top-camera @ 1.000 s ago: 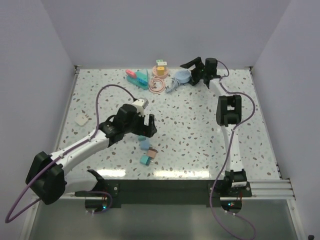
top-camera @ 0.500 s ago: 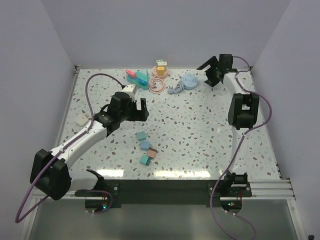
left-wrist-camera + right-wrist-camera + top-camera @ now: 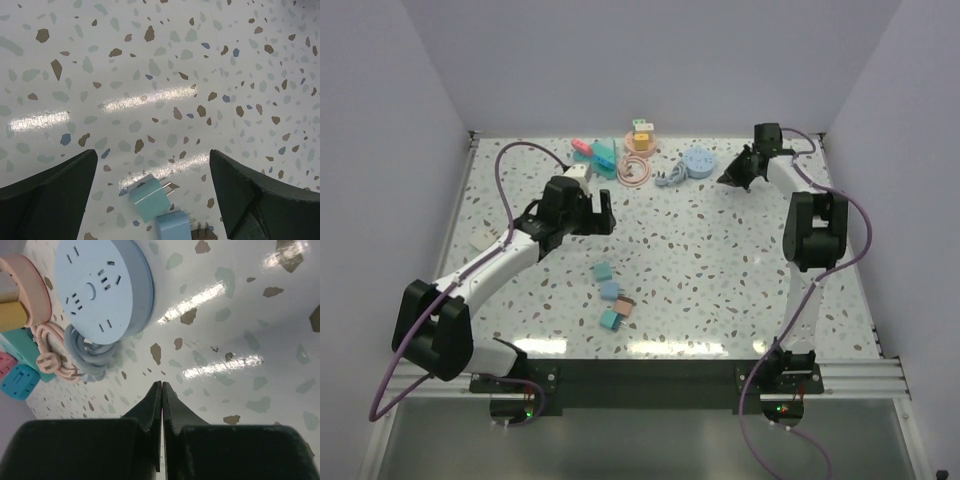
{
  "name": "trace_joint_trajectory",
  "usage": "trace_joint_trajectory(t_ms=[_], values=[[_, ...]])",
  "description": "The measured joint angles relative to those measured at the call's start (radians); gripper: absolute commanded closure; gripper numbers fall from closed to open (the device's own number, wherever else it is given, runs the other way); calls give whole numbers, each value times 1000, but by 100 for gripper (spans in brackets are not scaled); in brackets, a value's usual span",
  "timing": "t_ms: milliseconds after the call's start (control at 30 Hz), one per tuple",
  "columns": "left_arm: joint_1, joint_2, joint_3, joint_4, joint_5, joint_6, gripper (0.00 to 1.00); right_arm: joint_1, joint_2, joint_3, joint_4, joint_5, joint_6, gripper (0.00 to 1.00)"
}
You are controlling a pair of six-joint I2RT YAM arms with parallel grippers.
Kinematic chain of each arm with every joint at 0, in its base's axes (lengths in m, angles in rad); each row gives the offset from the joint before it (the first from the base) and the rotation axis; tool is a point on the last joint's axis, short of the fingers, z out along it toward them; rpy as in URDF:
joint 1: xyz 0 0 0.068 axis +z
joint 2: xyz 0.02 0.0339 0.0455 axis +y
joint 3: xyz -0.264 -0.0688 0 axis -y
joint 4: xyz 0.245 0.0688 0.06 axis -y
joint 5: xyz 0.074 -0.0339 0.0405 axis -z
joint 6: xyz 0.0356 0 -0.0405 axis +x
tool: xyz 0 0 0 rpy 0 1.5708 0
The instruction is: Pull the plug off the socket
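Note:
A yellow and green plug sits in the round pink socket at the back of the table; the right wrist view catches that plug at its left edge. The round blue socket has nothing plugged in. Just right of it, my right gripper is shut with nothing between its jaws. Over bare table at mid-left, my left gripper is open and empty. A loose teal plug lies below it.
Three loose plugs lie near the table's middle front. Teal and pink power strips and a coiled pink cord lie at the back. The blue socket's grey-blue cord lies coiled beside it. A white plug sits at the left edge.
My right gripper has pulled back to the right of the blue socket and shut. My left arm has moved away from the loose plugs toward the back left, still open.

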Motion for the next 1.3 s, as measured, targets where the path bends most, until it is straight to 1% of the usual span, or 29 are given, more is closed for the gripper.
trace_joint_trajectory(t_ms=[133,200,300,400,500,600,633,733,767,833,867,1000,1067,1167,1300], values=[[13,4,10,2,3,0,0,20,78,-8,58,-61,25,100],[20,4,14,3,3,0,0,32,132,14,82,-80,46,100],[29,5,18,3,12,0,0,47,222,100,111,-114,108,100],[38,6,18,2,18,0,0,60,299,217,139,-113,170,100],[47,6,18,2,22,-1,0,63,363,296,195,-111,239,100],[56,6,18,2,26,-1,0,60,400,322,280,-108,324,100],[58,6,18,2,27,-1,0,58,402,322,304,-107,346,98],[63,6,18,2,30,-7,0,54,382,302,362,-102,361,95],[64,6,18,2,30,-10,0,54,363,284,361,-102,342,85],[68,5,18,3,30,-16,0,54,307,243,339,-102,288,72],[70,4,18,4,31,-17,0,55,281,225,317,-104,261,59],[79,-9,17,11,29,-18,0,79,128,157,210,-114,85,46],[87,-17,16,21,29,-20,0,111,72,156,157,-109,2,46],[98,-19,14,40,29,-24,0,183,33,185,77,-84,-93,46],[107,-19,14,51,29,-32,0,315,96,336,-46,-4,-183,46]])
